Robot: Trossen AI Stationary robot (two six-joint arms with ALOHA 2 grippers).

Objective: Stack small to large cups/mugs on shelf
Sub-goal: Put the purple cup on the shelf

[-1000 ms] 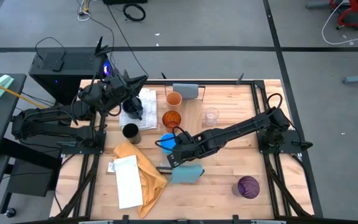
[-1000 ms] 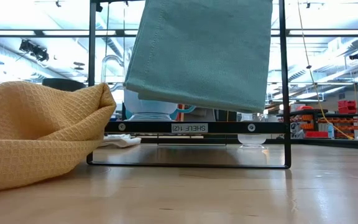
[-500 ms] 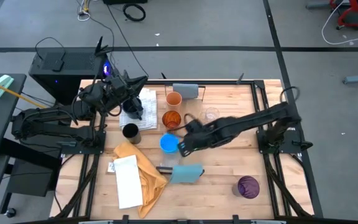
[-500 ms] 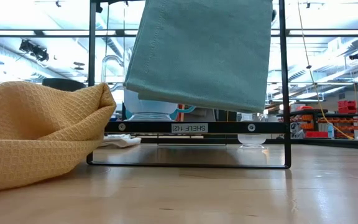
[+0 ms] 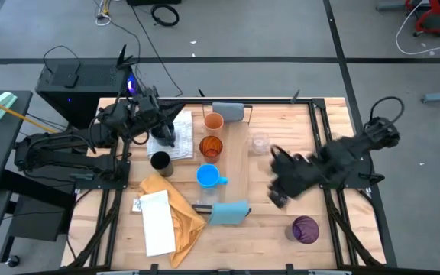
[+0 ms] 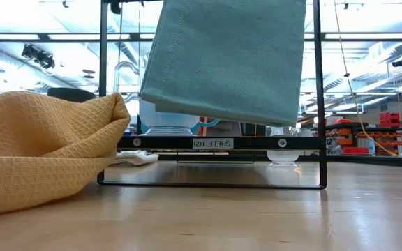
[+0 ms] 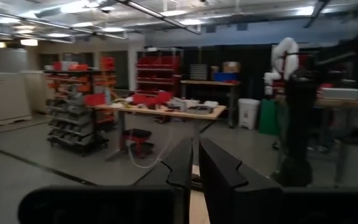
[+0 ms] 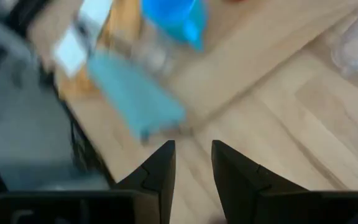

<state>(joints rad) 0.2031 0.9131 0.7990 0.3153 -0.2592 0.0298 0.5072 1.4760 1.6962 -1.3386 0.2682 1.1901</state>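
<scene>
The shelf (image 5: 237, 164) is a pale plank with a grey block (image 5: 228, 111) at its far end and a light blue block (image 5: 229, 213) at its near end. An orange cup (image 5: 214, 121), an amber cup (image 5: 211, 147) and a bright blue mug (image 5: 207, 176) stand in a row along its left side. A clear glass (image 5: 260, 142), a black cup (image 5: 160, 161) and a purple cup (image 5: 305, 228) stand on the table. A navy mug shows by my left gripper. My right gripper (image 5: 277, 197) is open and empty, right of the shelf (image 8: 191, 163). My left gripper (image 7: 196, 163) is shut, at the far left.
A yellow cloth (image 5: 176, 210) with a white card (image 5: 156, 221) lies near the front left. A white cloth (image 5: 172, 128) lies by the left gripper. In the low view a teal cloth (image 6: 229, 63) hangs from the black shelf frame (image 6: 211, 143).
My right gripper has drawn back from the bright blue mug toward the table's right edge, moving fast. The mug stays standing in the row with the orange and amber cups.
</scene>
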